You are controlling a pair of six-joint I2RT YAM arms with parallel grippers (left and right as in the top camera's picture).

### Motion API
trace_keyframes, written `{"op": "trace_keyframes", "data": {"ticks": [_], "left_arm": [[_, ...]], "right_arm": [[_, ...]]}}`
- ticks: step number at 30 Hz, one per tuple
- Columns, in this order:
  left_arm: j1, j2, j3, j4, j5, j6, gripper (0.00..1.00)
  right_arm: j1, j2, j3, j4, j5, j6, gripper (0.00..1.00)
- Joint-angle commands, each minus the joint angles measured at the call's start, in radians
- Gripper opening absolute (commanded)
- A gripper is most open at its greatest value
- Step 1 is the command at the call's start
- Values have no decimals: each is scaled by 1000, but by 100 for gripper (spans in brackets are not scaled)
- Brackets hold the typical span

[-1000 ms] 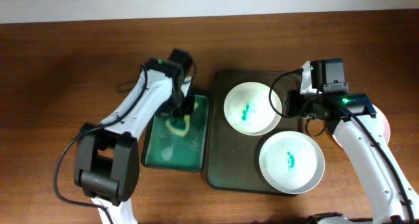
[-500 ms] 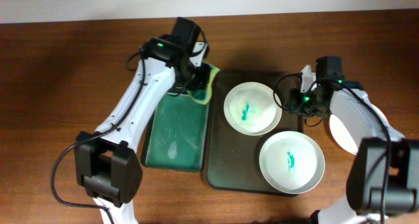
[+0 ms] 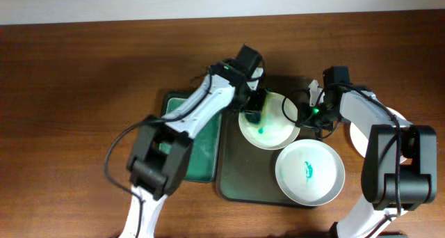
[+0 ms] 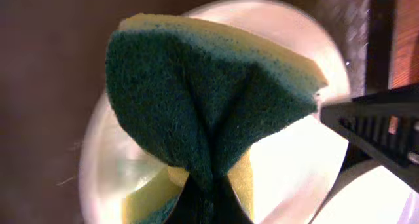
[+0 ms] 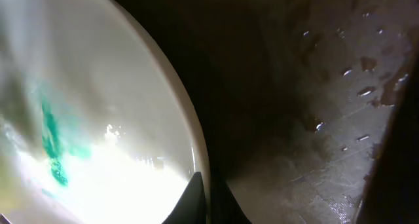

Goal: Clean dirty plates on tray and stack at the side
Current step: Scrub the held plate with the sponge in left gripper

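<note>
— Nearest us, a smeared plate (image 3: 321,184) sits alone at the front of the tray (image 3: 233,174).
— And behind it the far plate (image 3: 279,131), green smear showing! The right gripper (image 3: 310,115) pinches its rim, and the left gripper (image 3: 255,111) clamps a folded sponge (image 4: 196,99) over it.

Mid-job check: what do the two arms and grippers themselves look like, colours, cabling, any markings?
Left arm and right arm: white shells between black joint housings, with loose black cables looping alongside. A green light glows at the right wrist. Left gripper and right gripper are black.
</note>
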State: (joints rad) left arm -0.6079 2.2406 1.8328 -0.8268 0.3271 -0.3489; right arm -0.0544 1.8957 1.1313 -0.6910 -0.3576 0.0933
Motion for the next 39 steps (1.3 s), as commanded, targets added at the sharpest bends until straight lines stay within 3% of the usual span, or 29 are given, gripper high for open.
{"op": "trace_keyframes", "data": {"ticks": [1, 6, 14, 18, 21, 26, 29, 39], "left_arm": [[-45, 102, 18, 71, 201, -86, 0], [-89, 183, 18, 98, 221, -85, 0], [-86, 194, 92, -240, -397, -108, 0], [-47, 194, 140, -338, -507, -108, 0], [-13, 194, 139, -337, -440, -110, 0], [-9, 198, 138, -185, 97, -27, 0], [-51, 200, 135, -87, 311, -27, 0], [-109, 249, 134, -65, 347, -16, 0]], "right_arm": [[4, 20, -2, -14, 13, -11, 4], [4, 20, -2, -12, 13, -11, 4], [3, 20, -2, -13, 14, -11, 4], [3, 20, -2, -13, 21, -7, 4], [3, 20, -2, -13, 21, -7, 4], [3, 20, -2, -7, 21, 19, 4], [3, 20, -2, -2, 21, 19, 4], [3, 20, -2, -1, 21, 19, 4]]}}
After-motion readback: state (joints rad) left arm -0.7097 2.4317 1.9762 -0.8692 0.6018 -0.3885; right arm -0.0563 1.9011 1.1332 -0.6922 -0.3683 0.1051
